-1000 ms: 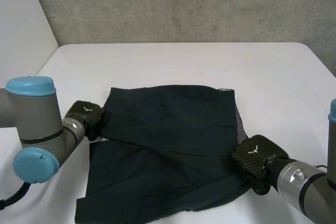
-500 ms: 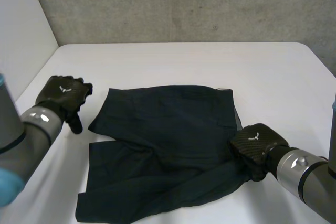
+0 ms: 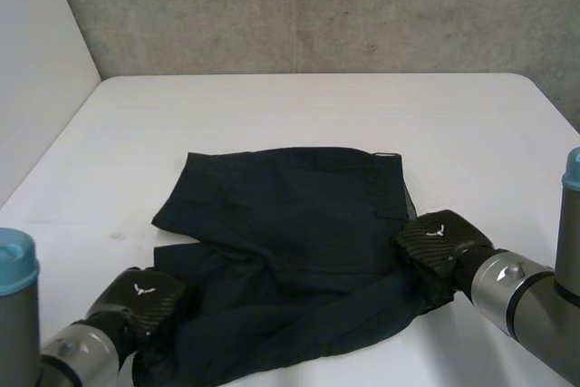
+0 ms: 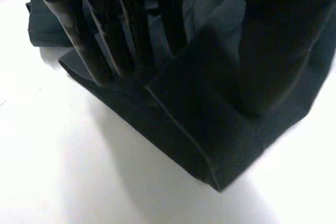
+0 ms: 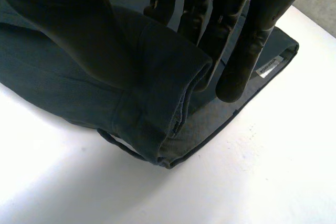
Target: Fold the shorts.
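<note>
Head view: we note the dark shorts [image 3: 290, 224] lying rumpled on the white surface [image 3: 317, 106], toward its near edge. The left hand [image 3: 140, 301] is on their near-left corner, the right hand [image 3: 439, 244] at their right edge.

Left wrist view: fingers [image 4: 94, 30] straight, tips pressed onto the cloth near the hem, gripping nothing.

Right wrist view: thumb and fingers [image 5: 252, 30] pinch a raised fold of the waistband edge.
</note>
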You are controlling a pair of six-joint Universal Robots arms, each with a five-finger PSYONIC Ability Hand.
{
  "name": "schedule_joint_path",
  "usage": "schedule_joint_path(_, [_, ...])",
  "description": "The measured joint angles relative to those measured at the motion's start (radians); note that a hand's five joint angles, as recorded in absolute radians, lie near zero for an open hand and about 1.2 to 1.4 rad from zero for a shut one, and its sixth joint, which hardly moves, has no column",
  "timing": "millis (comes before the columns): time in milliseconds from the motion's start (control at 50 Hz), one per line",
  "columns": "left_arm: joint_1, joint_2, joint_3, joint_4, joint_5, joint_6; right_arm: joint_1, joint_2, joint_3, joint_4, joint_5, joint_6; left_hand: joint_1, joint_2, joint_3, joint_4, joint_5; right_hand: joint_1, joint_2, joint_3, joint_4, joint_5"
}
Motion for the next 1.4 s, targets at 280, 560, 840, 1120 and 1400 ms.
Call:
schedule_joint_path(280, [-0.006, 0.151, 0.051, 0.021, 0.0, 0.005, -0.01, -0.123, 0.018, 0.085, 0.003, -0.062, 0.466, 0.536, 0.528, 0.535, 0.474, 0.0, 0.0, 0.0, 0.0, 0.0])
schedule_joint_path(560, [0.003, 0.54, 0.258, -0.312, 0.05, 0.008, -0.015, -0.424, -0.117, 0.311, 0.002, -0.218, 0.466, 0.539, 0.532, 0.537, 0.474, 0.0, 0.0, 0.0, 0.0, 0.0])
schedule_joint_path(840, [0.032, 0.51, 0.245, -0.315, 0.111, 0.006, -0.023, -0.394, -0.158, 0.349, -0.009, -0.216, 0.466, 0.539, 0.533, 0.54, 0.474, 0.0, 0.0, 0.0, 0.0, 0.0])
schedule_joint_path(1120, [0.075, -0.092, 0.373, 0.089, 0.092, 0.012, -0.039, 0.044, -0.281, 0.075, -0.013, -0.198, 0.466, 0.54, 0.533, 0.54, 0.474, 0.0, 0.0, 0.0, 0.0, 0.0])
schedule_joint_path(1400, [0.076, -0.614, 0.886, 0.114, -0.039, 0.024, -0.009, 0.455, -0.598, -0.148, 0.079, -0.205, 0.466, 0.54, 0.533, 0.54, 0.474, 0.0, 0.0, 0.0, 0.001, 0.0])
